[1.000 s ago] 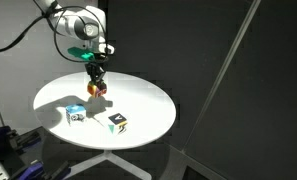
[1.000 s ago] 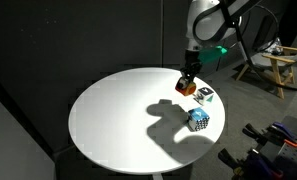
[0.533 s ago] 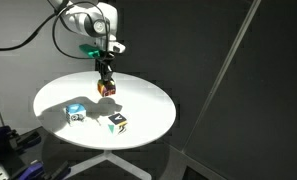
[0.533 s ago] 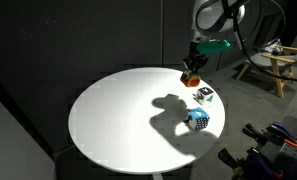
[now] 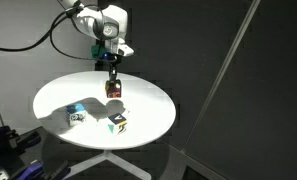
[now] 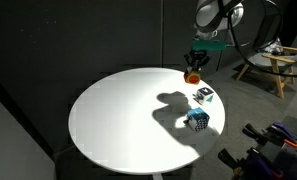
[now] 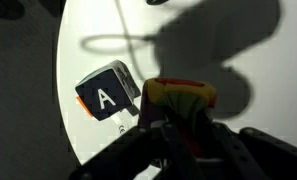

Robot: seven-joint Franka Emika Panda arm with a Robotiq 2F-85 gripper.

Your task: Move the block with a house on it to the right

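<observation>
My gripper (image 5: 113,84) is shut on the block with a house on it (image 5: 114,89), a small orange-yellow cube with red on it, and holds it above the round white table (image 5: 148,105). In both exterior views the block hangs in the air (image 6: 192,76). In the wrist view the block (image 7: 181,98) sits between my fingers, its picture side hidden. A white cube with green and dark marks (image 5: 117,122) and a blue-and-white cube (image 5: 75,114) lie on the table below.
The wrist view shows a cube with a dark face and the letter A (image 7: 108,95) on the table near its edge. The same two cubes (image 6: 203,95) (image 6: 197,119) lie near the table rim. A wooden chair (image 6: 270,68) stands beyond the table.
My gripper has carried the orange-yellow block a short way sideways above the table. The two other cubes have not moved.
</observation>
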